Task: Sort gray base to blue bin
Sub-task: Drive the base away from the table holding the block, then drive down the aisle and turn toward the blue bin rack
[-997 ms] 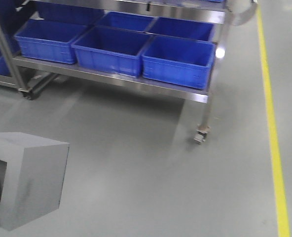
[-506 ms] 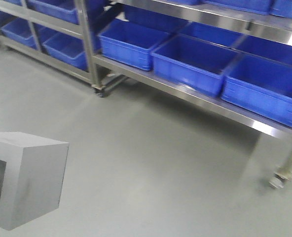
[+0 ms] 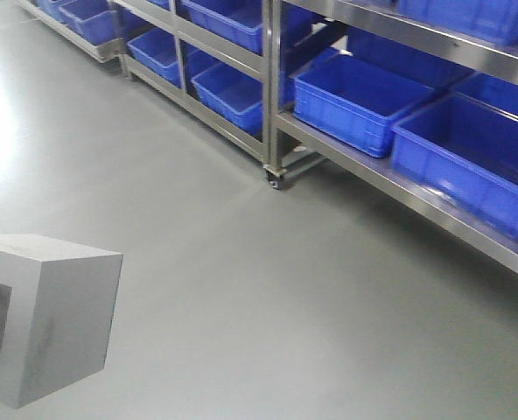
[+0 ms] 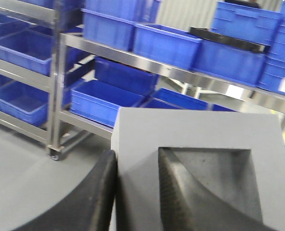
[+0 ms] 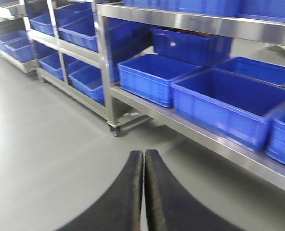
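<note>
Now carrying the gray base point(image 3: 45, 319) along the shelving point(image 3: 270, 79).
Front view: shelving is sliding rightward, one blue bin point(image 3: 355, 101) after another passing, so the drop is looking still ahead. Left wrist: left gripper point(image 4: 137, 192) is pinching the base's wall. Right wrist: right gripper point(image 5: 143, 192) is riding pressed closed, empty.

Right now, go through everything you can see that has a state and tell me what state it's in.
gray base: gripped, held off the floor, recessed window facing the left wrist camera.
left pincer: shut on the gray base, one finger inside the window, one on the outer wall.
right pincer: shut, holding nothing.
blue bins: shelved, open-topped, visible insides empty.
steel rack: upright on casters.
</note>
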Controlling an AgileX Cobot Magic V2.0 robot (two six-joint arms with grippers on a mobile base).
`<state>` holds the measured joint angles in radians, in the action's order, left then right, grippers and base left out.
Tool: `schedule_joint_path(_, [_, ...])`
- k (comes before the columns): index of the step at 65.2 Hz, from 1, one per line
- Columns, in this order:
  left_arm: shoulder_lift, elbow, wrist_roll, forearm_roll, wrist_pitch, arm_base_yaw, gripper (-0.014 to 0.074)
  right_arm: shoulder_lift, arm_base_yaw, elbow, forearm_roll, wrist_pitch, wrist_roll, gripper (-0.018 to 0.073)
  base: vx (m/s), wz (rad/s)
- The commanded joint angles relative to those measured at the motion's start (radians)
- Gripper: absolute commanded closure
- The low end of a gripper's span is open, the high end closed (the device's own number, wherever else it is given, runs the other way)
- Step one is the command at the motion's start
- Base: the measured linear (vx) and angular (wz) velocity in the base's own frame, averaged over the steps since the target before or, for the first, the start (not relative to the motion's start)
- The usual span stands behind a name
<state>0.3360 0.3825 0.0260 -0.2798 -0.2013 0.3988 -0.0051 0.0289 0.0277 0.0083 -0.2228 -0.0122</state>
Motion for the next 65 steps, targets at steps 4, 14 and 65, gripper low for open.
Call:
schedule_joint_path(4, [0.009,0.034,0.007,-0.018,0.102,-0.001,0.0603,0.018,0.002,0.002,-0.008,0.073,0.012,0.0564,0.34,0.34])
schedule_joint_path(14, [0.009,0.034,0.007,-0.018,0.101,-0.001,0.0603,0.018,0.002,0.002,-0.008,0.073,0.012,0.0564,0.34,0.33])
schedule_joint_path(65, [0.009,0.034,0.007,-0.018,0.101,-0.001,0.0603,0.018,0.002,0.002,-0.008,0.073,0.012,0.0564,0.34,0.51])
